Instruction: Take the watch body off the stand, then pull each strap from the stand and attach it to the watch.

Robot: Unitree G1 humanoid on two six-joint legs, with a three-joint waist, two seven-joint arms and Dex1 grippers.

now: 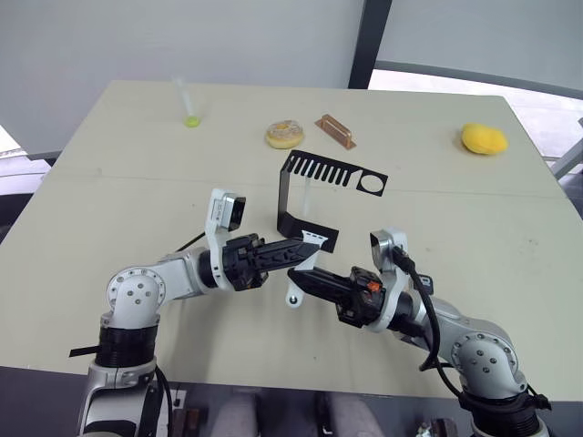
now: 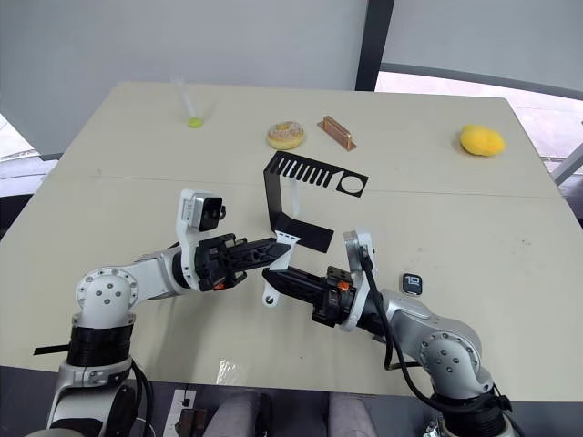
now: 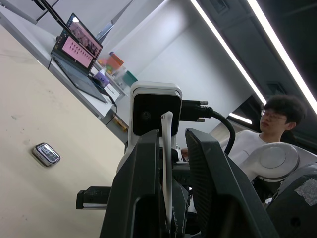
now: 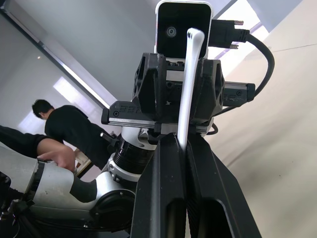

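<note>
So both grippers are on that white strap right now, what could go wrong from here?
1. The right gripper is shut on the white strap and the left gripper has it between its fingers too; pulling apart could twist or drop it.
2. The watch body lies on the table behind the right arm, so a swing might knock it.
3. The stand is close and could tip.

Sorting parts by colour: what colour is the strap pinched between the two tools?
White; the strap shows best in the right wrist view.
</note>
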